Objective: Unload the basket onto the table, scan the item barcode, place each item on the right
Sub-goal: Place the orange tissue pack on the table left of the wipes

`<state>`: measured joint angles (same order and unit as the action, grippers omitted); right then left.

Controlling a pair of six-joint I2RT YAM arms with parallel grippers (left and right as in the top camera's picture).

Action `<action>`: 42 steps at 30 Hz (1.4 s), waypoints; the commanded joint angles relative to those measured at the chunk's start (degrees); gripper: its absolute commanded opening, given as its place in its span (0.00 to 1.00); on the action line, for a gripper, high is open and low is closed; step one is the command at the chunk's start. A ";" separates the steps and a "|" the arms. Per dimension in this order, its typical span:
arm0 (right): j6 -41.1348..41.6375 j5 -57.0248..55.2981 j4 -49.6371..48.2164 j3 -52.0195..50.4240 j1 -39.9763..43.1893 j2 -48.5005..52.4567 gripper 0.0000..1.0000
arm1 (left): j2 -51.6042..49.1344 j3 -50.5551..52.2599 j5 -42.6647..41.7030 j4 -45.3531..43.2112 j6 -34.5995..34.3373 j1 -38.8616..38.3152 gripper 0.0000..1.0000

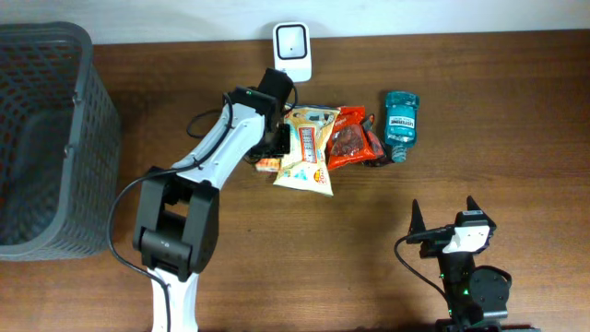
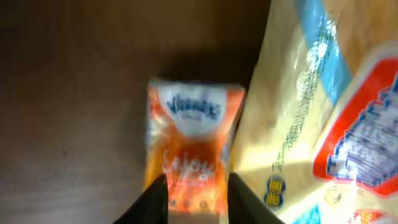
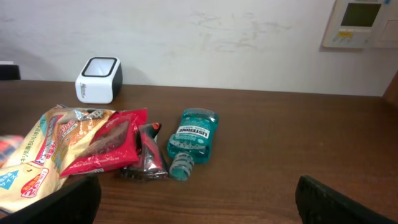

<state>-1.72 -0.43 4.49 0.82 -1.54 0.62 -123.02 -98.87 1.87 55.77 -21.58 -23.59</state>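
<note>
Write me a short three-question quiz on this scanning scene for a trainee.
1. True or false: the mouthwash bottle and the scanner both sit on the table, outside the basket.
2. Which item sits between the left end effector's fingers in the left wrist view? A) mouthwash bottle B) small orange packet C) scanner
3. Fill in: the right end effector is ___, with nothing between its fingers.
Key: 1 true; 2 B; 3 open.
</note>
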 commanded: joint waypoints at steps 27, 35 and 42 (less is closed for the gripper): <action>0.39 0.02 -0.42 -0.50 -0.33 -0.37 0.98 | 16.96 -28.30 0.31 39.06 -4.50 15.15 0.99; 29.42 34.36 -33.81 -0.48 -0.33 -0.37 0.98 | 16.96 -28.30 0.31 39.06 -4.50 15.15 0.99; 1.95 23.69 6.88 45.42 -0.33 26.01 0.99 | 16.96 -28.30 0.31 39.06 -4.50 15.15 0.99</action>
<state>11.84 24.40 -4.32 29.93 -1.54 14.02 -106.72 -126.78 1.98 94.87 -25.56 -8.49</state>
